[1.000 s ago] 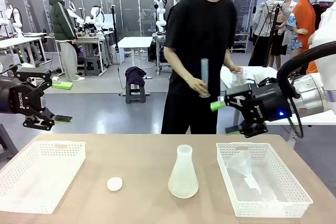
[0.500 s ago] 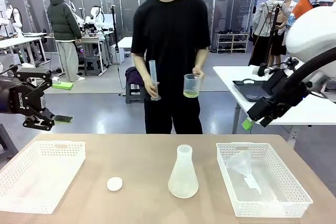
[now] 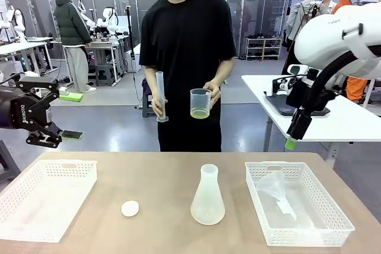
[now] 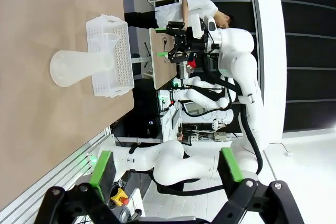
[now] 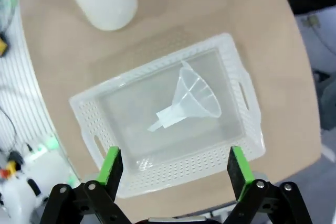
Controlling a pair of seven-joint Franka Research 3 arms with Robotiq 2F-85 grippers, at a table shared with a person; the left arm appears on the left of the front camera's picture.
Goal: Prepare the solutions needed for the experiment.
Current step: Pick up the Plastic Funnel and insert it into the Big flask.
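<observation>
Across the table a person holds a clear beaker [image 3: 200, 103] with a little of the pale yellow-green solutions [image 3: 199, 113] in it, and a tall empty measuring cylinder [image 3: 160, 97] in the other hand. A frosted conical flask [image 3: 208, 197] [image 5: 102, 1] [image 4: 73, 66] stands mid-table beside a small white cap [image 3: 130, 208]. My left gripper [image 3: 66, 117] [image 4: 165, 166] hangs open above the table's left edge, holding nothing. My right gripper [image 3: 291, 141] [image 5: 175, 166] points down, open and empty, high over the right basket.
A white mesh basket [image 3: 340, 224] [image 5: 239, 85] at the right holds a clear funnel [image 3: 275, 190] [image 5: 193, 97]. Another white basket [image 3: 83, 173] sits at the left. A side table [image 3: 351, 124] stands behind my right arm.
The person has stepped left to the middle of the far side with the cylinder and beaker. My right arm moved and turned its gripper downward. The left arm stayed still.
</observation>
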